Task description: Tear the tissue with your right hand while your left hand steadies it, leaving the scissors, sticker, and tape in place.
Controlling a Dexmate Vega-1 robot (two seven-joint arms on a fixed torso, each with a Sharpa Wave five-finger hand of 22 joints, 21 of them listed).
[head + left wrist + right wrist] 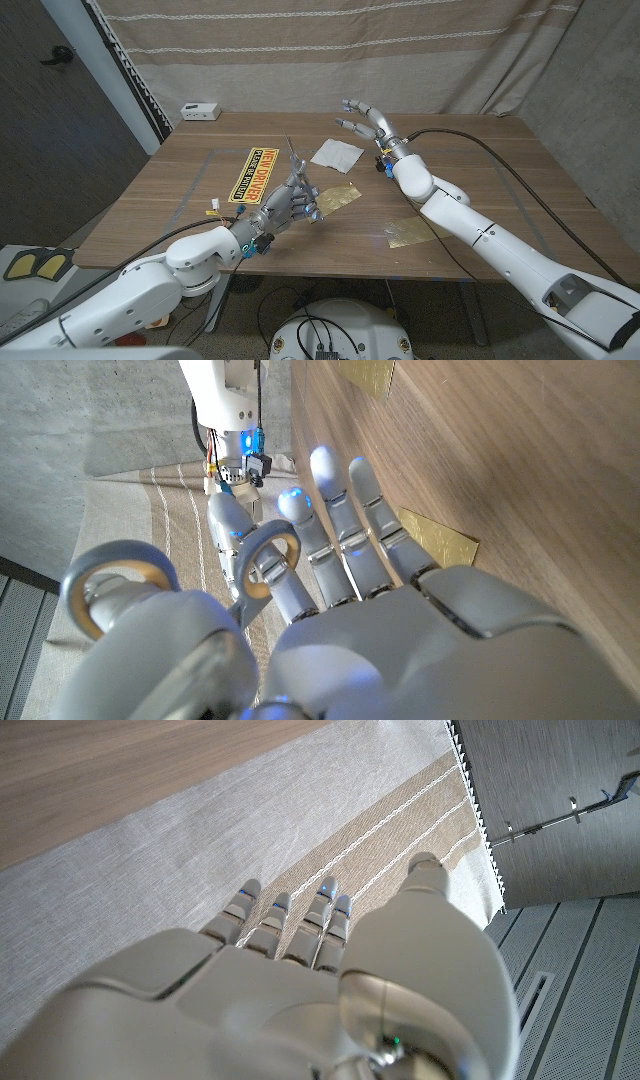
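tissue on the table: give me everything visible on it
The tissue is a thin white sheet, roughly square, soft paper by its look. It lies flat and slightly skewed on the wooden table, in its far middle, right of the yellow sticker. It looks whole; no tear shows. Nothing touches it: the right hand hangs open beyond it, and the left hand, holding scissors, is nearer the robot.

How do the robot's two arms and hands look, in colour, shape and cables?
Both arms have smooth, rounded white shells. The left hand and right hand are silver-grey metal with jointed fingers, some fingertips glowing blue. A black cable runs along the right arm; small coloured wires sit at the wrists.
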